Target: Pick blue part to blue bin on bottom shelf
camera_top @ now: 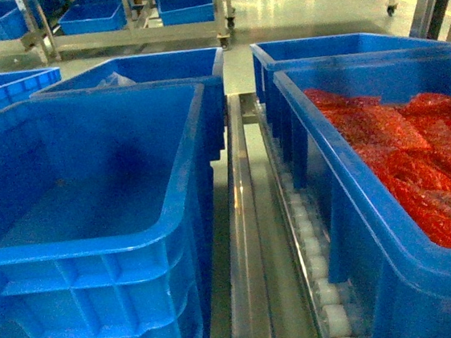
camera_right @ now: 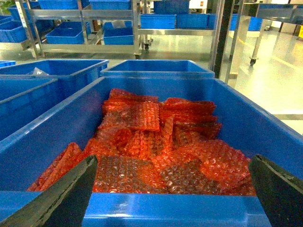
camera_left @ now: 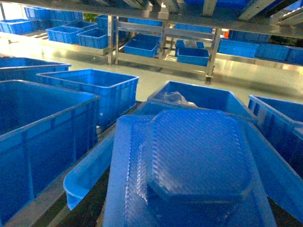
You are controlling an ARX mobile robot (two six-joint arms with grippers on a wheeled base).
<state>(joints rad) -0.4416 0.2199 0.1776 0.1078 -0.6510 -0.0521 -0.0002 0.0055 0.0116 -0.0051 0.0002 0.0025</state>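
Blue plastic fills the left wrist view: a flat, textured blue part (camera_left: 189, 165) with an octagonal raised panel lies right under that camera, most likely carried by the left gripper, though the fingers show only in part and I cannot tell whether they are clamped on it. The right gripper (camera_right: 173, 194) has its two dark fingers (camera_right: 61, 198) spread wide apart with nothing between them, hanging just before the near rim of the crate of red bubble-wrap packets (camera_right: 156, 146), so it looks parked out of the way. Outward from there, the head view shows the blue bin (camera_top: 91, 199) at lower left, its smooth inside bare, which makes it the likely drop point. It sits on the bottom shelf (camera_top: 245, 239), whose steel divider and white rollers run between the two front crates. Behind it a like crate holds a clear plastic bag (camera_top: 115, 80). More shelving with blue crates stands across the floor.
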